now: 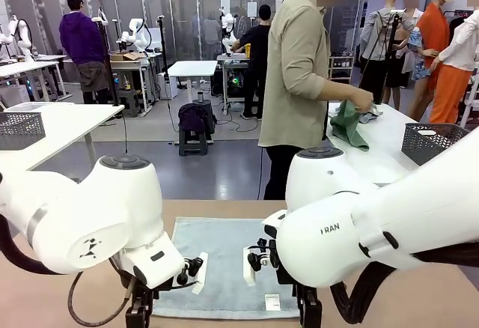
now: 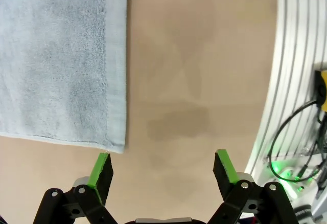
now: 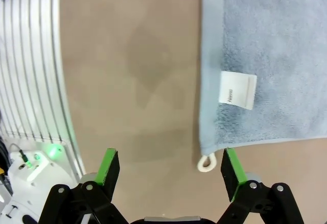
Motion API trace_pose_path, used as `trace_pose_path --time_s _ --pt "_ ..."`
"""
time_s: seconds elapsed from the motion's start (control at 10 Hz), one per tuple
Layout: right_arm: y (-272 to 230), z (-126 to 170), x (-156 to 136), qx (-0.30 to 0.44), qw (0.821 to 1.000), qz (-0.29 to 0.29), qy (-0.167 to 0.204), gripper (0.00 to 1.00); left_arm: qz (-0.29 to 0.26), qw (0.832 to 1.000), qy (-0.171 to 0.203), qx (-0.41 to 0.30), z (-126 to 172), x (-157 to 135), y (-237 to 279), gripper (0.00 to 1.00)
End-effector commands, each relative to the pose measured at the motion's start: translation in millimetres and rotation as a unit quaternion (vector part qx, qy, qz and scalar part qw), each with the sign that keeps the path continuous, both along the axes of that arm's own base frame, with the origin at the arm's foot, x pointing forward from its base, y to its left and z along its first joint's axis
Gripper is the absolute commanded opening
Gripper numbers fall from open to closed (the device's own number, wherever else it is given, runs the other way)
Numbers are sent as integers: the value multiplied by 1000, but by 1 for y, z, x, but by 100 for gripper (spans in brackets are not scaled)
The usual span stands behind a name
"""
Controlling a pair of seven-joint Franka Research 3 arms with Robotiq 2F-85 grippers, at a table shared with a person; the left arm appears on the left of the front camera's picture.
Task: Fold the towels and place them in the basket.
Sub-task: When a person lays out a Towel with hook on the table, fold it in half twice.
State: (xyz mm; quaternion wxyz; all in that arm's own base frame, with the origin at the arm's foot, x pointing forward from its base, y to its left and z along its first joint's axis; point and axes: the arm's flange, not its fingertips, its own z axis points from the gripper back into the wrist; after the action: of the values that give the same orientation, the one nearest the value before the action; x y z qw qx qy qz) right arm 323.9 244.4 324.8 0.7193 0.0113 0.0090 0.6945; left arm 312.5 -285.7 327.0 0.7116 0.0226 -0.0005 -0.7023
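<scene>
A light blue-grey towel (image 1: 224,264) lies flat on the brown table between my two arms. In the left wrist view the towel (image 2: 56,55) has one corner just off one green fingertip (image 2: 103,162). My left gripper (image 2: 162,155) is open over bare table. In the right wrist view the towel (image 3: 271,45) shows its white label (image 3: 237,90) and a small loop (image 3: 207,162) at the corner. My right gripper (image 3: 168,152) is open beside that corner, holding nothing. A person's hand holds the mint green towel (image 1: 349,124) over a white side table, near a dark mesh basket (image 1: 434,142).
A second dark mesh basket (image 1: 19,129) stands on a white table at the far left. The person (image 1: 299,81) stands beyond the table's far edge, turned to the right. A ribbed metal rail (image 2: 294,81) runs along my side of the table.
</scene>
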Motion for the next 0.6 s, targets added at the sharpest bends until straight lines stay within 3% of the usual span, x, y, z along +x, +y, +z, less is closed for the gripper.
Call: trace_pose_path --time_s 0.0,0.2,0.5 --pt "1 -16 4 -18 999 -19 -33 100 6 999 -41 7 -18 8 -3 100" --pt "-1 -24 9 -15 999 -22 -30 100 -1 998 -69 2 -25 13 3 100" --pt "-1 -28 14 -8 999 -23 -21 100 -26 997 -78 -4 -35 18 12 100"
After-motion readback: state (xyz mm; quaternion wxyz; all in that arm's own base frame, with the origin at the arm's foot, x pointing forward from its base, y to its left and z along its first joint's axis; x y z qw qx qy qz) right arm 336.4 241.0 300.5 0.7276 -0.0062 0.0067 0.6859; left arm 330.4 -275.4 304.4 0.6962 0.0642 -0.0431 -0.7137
